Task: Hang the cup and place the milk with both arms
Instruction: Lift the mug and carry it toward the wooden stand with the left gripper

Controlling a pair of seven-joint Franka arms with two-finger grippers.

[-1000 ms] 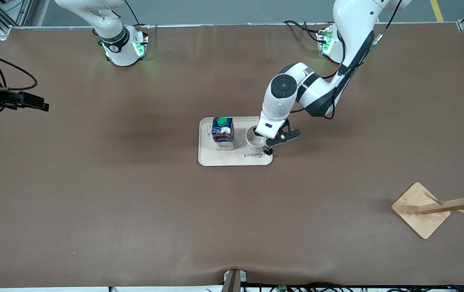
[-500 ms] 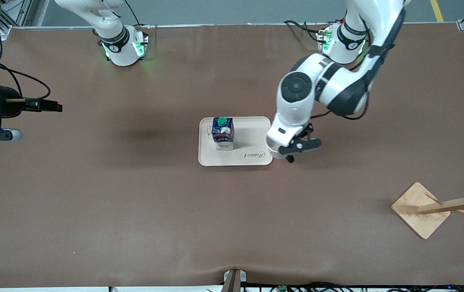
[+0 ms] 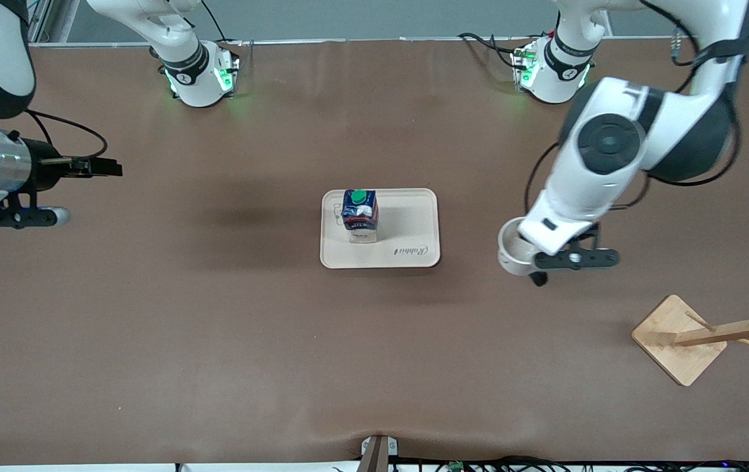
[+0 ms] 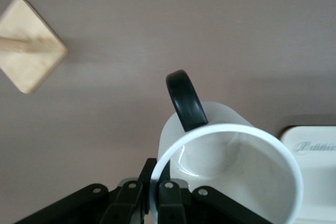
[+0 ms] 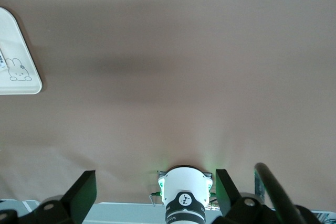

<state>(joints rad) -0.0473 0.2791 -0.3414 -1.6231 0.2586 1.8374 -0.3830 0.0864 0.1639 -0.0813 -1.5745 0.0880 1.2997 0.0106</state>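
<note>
Since a second ago: cup (image 3: 510,252) lifted off the tray (image 3: 413,226) and carried toward the left arm's end of the bench (image 3: 217,328); now up in the air over bare bench between the tray and the wooden cup rack (image 3: 682,337). Left pincer (image 3: 538,270) clenched on the cup's rim, gripping the wall from above, as seen in the left wrist view (image 4: 152,203). Right pincer (image 3: 102,167) shifted a little inward from the bench edge at the right arm's end, hanging over bare bench, fingers spread wide with nothing between them (image 5: 152,192). Milk (image 3: 360,215) unchanged in place.

Cup roughly upright, mouth facing up, long axis near vertical with a slight tilt; black loop handle (image 4: 185,99) pointing away from the pincer, toward the rack's square base (image 4: 31,51) in the left wrist view.

Milk carton standing upright on the tray, green cap (image 3: 358,195) on top, near the tray's corner that lies toward the right arm's end and farther from the front camera. Long axis vertical.

Tray near the middle of the bench. Cup rack near the bench corner at the left arm's end, nearer the front camera, its pegged post (image 3: 734,330) slanting in the front view toward the bench's edge at that end.
</note>
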